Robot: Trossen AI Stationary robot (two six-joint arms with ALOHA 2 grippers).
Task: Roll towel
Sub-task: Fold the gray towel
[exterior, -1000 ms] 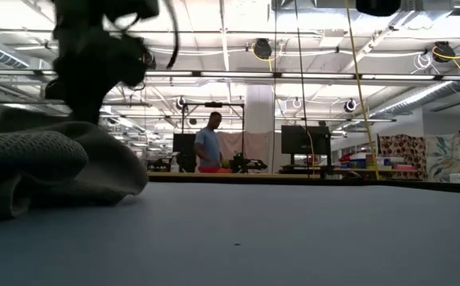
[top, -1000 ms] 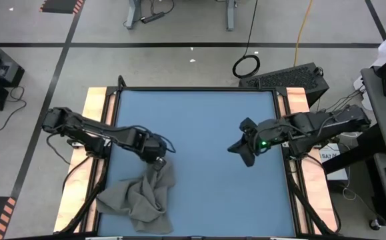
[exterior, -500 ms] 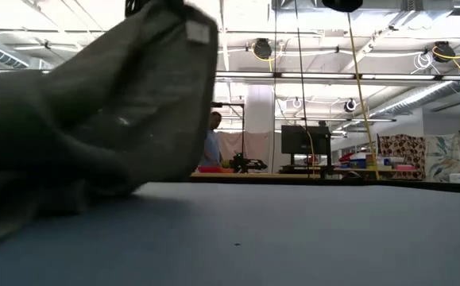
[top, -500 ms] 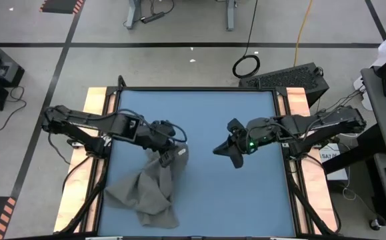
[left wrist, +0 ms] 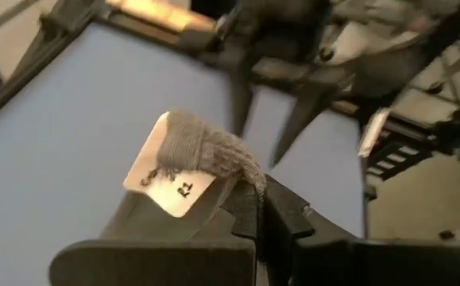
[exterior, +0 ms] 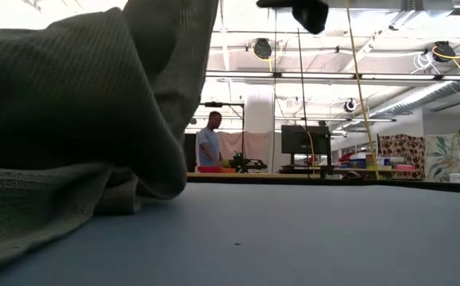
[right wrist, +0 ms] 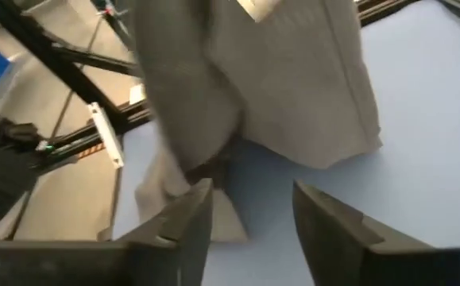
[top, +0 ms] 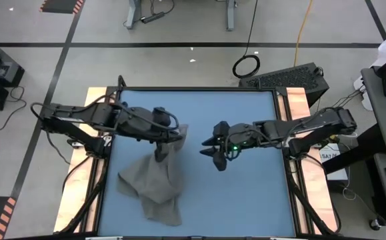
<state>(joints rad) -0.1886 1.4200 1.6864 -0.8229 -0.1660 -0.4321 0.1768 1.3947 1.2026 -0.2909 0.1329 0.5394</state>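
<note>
The towel (top: 154,181) hangs from the left gripper (top: 168,135) just left of centre in the high view, its lower part heaped on the blue bench (top: 246,193) toward the lower left. The left fingers (left wrist: 249,208) are pressed together on a top corner of the cloth, beside the small white tag (left wrist: 168,176). The right gripper (top: 213,148) hovers near the frame's centre, just right of the raised corner and apart from it. Its fingers (right wrist: 329,218) are spread, with nothing between them, and the towel hangs beyond their tips. In the low view the grey fabric (exterior: 71,127) fills the left half, and a person (exterior: 208,148) stands far behind the bench.
</note>
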